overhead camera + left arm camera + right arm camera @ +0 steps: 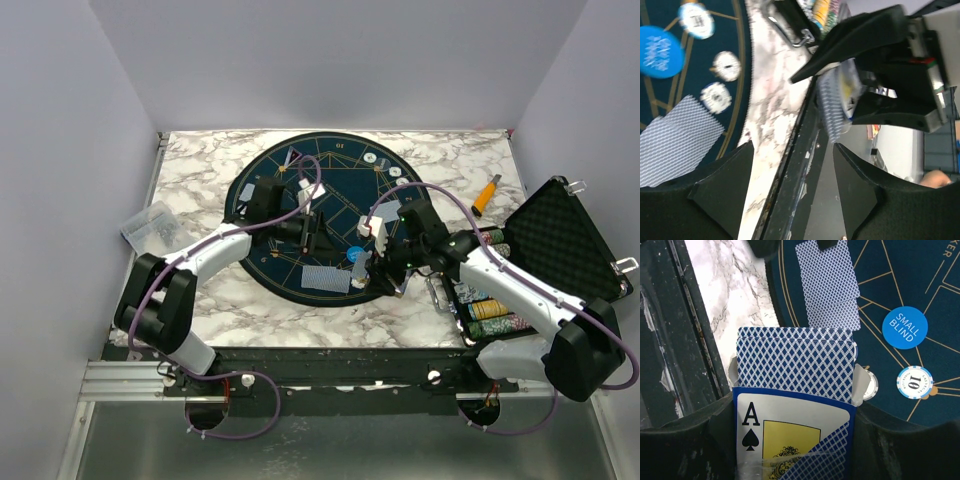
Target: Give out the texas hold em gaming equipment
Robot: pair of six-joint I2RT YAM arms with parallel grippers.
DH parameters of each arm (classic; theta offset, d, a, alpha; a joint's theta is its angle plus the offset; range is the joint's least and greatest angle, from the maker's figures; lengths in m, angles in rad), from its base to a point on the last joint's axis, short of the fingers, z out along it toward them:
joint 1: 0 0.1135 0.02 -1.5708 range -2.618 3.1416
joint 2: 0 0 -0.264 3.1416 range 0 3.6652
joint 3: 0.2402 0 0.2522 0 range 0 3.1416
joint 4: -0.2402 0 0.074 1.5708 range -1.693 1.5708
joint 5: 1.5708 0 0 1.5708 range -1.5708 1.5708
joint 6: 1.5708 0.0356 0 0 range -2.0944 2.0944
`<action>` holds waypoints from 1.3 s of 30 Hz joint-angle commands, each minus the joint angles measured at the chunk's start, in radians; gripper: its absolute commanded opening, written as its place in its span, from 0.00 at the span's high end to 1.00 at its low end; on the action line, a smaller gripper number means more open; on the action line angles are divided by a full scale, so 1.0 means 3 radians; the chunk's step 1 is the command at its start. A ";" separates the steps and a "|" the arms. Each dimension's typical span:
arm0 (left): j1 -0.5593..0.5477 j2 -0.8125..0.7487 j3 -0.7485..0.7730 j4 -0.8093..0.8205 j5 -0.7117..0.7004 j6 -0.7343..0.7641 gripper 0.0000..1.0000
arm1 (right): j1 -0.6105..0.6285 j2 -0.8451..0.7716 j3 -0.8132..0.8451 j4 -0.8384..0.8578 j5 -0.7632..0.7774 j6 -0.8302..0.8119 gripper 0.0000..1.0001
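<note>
The right hand (795, 407) is clamped on an open card box (790, 440) with an ace of spades printed on it, and a stack of playing cards (795, 352) with blue patterned backs pokes out of the box's mouth. It hangs over the near right part of the round dark mat (340, 165) in the middle of the marble surface (200, 170). The left hand (792, 145) hovers just left of it over the mat, its fingers apart with nothing between them, pointing at the box. Two overlapping cards lie face down on the near edge of the mat. Just right of them sits the blue button disc (905, 327) marked SMALL BLIND, with a whitish poker chip (914, 382) marked 10 close by; other chips on the mat are too small to read. The black case (560, 235) stands open at the right edge of the surface, and an orange-handled tool (487, 193) lies just left of its lid.
</note>
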 commanded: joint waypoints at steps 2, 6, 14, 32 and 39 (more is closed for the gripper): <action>-0.0374 -0.0008 0.0207 0.0318 0.0025 -0.0207 0.33 | 0.0006 0.0041 0.0099 0.0023 -0.0155 -0.0002 0.99; -0.0519 0.0146 0.0309 0.0322 0.0018 -0.0322 0.33 | 0.0007 0.0033 0.0090 0.0018 -0.0158 -0.0014 0.99; -0.0674 0.0442 0.0429 0.0323 -0.0173 -0.0416 0.36 | 0.0007 0.0034 0.0100 0.0023 -0.0185 -0.0014 0.99; -0.0413 0.0262 0.0268 0.0304 0.0163 -0.0324 0.58 | 0.0007 0.0020 0.0081 0.0005 -0.0143 -0.0001 0.99; -0.0471 0.0259 0.0273 0.0557 0.0185 -0.0537 0.39 | 0.0008 0.0038 0.0080 0.0004 -0.0114 -0.0003 0.99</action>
